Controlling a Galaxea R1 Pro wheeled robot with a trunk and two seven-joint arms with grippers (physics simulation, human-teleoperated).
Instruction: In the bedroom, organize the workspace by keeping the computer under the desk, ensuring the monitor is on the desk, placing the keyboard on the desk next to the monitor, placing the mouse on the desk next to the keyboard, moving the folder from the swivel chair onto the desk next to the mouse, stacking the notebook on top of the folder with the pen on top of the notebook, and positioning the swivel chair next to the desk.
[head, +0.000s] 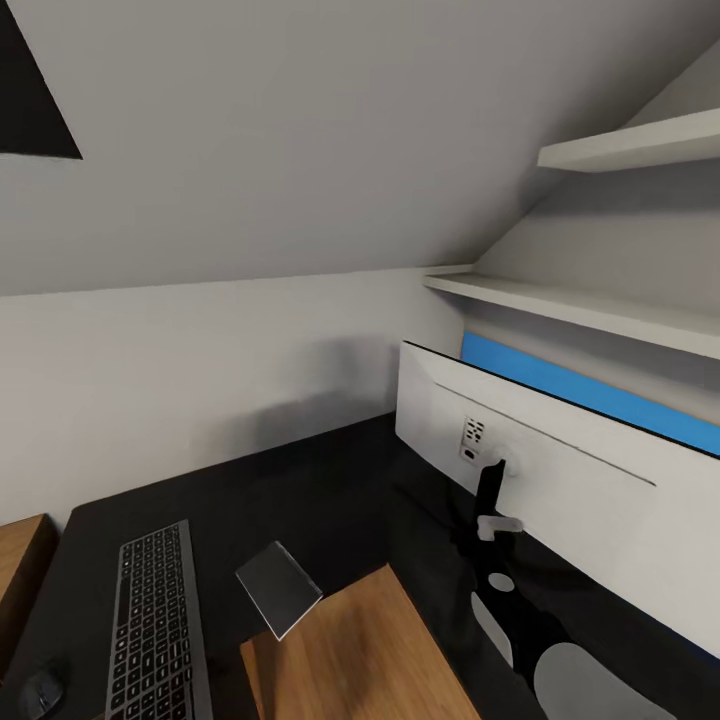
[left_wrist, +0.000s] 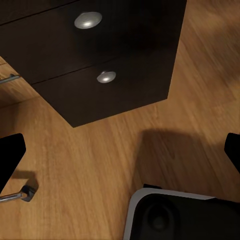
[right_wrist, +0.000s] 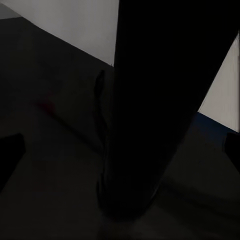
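The monitor (head: 560, 470) stands tilted on the black desk (head: 330, 480), its white back toward me and a blue panel on the wall behind showing above its upper edge. My right arm (head: 530, 630) reaches up to the dark stand post (head: 489, 490) behind it. The right gripper (right_wrist: 120, 150) is open, with that dark post (right_wrist: 150, 100) between its widely spread fingers. The keyboard (head: 155, 630) lies on the desk's near left, and the mouse (head: 40, 690) sits just left of it. My left gripper (left_wrist: 120, 150) hangs open and empty over the wooden floor (left_wrist: 90, 155).
A grey flat panel (head: 278, 588) tilts beside a wooden surface (head: 350, 650) at the desk's near edge. Two white wall shelves (head: 600, 310) hang above the monitor under a sloped ceiling. A dark drawer unit (left_wrist: 100, 55) with two round knobs stands on the floor near my base (left_wrist: 175, 215).
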